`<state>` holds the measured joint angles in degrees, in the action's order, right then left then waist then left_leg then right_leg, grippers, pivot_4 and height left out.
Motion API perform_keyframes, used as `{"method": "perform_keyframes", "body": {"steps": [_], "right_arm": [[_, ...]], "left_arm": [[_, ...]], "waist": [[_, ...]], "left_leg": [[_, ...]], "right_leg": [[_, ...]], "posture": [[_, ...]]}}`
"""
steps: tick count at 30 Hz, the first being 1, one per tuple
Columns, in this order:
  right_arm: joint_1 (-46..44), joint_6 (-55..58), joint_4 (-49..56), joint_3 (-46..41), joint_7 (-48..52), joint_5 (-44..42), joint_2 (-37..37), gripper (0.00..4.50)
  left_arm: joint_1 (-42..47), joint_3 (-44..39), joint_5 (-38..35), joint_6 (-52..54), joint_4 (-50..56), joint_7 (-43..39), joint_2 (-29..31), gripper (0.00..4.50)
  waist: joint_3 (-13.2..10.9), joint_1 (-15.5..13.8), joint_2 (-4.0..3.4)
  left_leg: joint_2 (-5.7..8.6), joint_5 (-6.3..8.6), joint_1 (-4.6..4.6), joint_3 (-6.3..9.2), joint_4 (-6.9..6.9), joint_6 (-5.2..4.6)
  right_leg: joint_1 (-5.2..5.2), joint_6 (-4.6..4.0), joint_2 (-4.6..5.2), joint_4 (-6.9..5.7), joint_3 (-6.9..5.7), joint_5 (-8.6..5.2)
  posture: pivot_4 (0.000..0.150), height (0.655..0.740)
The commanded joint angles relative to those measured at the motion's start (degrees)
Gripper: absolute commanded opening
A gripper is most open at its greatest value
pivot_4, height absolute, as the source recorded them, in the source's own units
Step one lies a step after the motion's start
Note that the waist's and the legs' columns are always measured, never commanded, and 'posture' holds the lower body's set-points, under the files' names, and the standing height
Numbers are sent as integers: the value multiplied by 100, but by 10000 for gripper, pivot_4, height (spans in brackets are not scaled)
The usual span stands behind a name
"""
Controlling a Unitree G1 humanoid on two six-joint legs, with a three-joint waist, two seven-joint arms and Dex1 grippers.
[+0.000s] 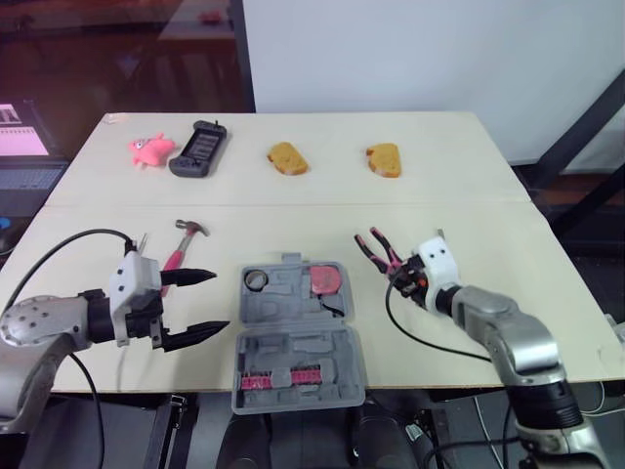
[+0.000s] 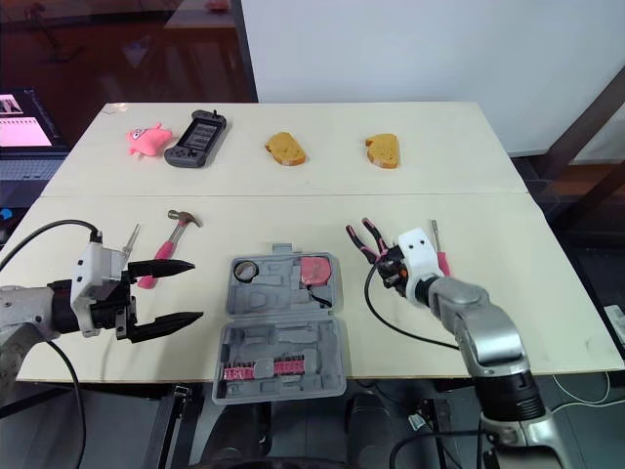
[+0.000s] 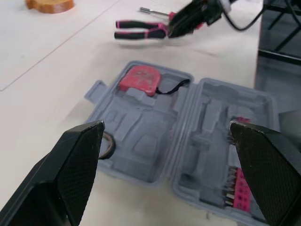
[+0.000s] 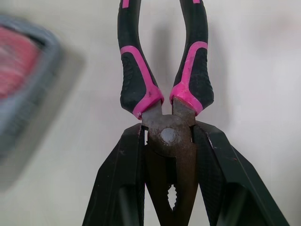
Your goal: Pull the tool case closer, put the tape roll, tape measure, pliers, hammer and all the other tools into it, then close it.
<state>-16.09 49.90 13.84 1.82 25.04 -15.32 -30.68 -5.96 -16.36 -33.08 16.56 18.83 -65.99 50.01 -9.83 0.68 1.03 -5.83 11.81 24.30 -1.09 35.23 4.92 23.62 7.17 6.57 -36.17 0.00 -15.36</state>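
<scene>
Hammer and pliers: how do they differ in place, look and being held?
The pliers are clamped at their metal head by the right gripper; the hammer lies free on the table. The pliers are right of the tool case, the hammer left of it. The pliers have two black-and-pink handles, the hammer one pink handle. Both are outside the case.
</scene>
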Motion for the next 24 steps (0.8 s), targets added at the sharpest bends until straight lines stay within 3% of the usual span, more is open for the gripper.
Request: {"method": "perform_keyframes", "body": {"steps": [1, 4, 10, 19, 24], "right_arm": [[-616, -373, 630, 672, 891, 301, -823, 9628], [-1400, -280, 818, 1286, 1865, 201, -1380, 9628], [-3129, 642, 570, 2666, 3661, -113, -1612, 9628], [-3951, 489, 76, 4117, 3844, 728, -811, 9628], [-4035, 494, -363, 4256, 3693, 983, -372, 9628]], "left_arm": [[-220, -353, 157, -381, -73, 52, -100, 45000], [-537, -497, 244, -565, -172, 26, -195, 45000], [-1207, -802, 332, -808, -130, 108, -405, 45000], [-2370, -1417, 266, -873, 275, 301, -790, 45000], [-2657, -1512, 264, -863, 462, 389, -951, 45000]], "waist": [[-2, 1, -4], [-4, 30, -6], [-5, 28, -6], [-4, 12, -3], [-3, 17, -2]], "left_leg": [[0, 0, 1, -1, -1, 0], [0, 0, 5, -1, -4, 0], [-3, 0, 16, -1, -3, 0], [-2, 0, 25, -2, -1, 1], [-2, 0, 25, -3, 0, 1]], "right_leg": [[1, 0, 0, 0, 0, 0], [12, 0, 0, -1, 0, 0], [29, -2, -2, -6, 2, 0], [42, -4, -1, -10, 1, 1], [46, -4, -1, -15, 2, 1]], "posture": [[1500, 7207], [1500, 7207], [1500, 7207], [1500, 7207], [1500, 7207]]}}
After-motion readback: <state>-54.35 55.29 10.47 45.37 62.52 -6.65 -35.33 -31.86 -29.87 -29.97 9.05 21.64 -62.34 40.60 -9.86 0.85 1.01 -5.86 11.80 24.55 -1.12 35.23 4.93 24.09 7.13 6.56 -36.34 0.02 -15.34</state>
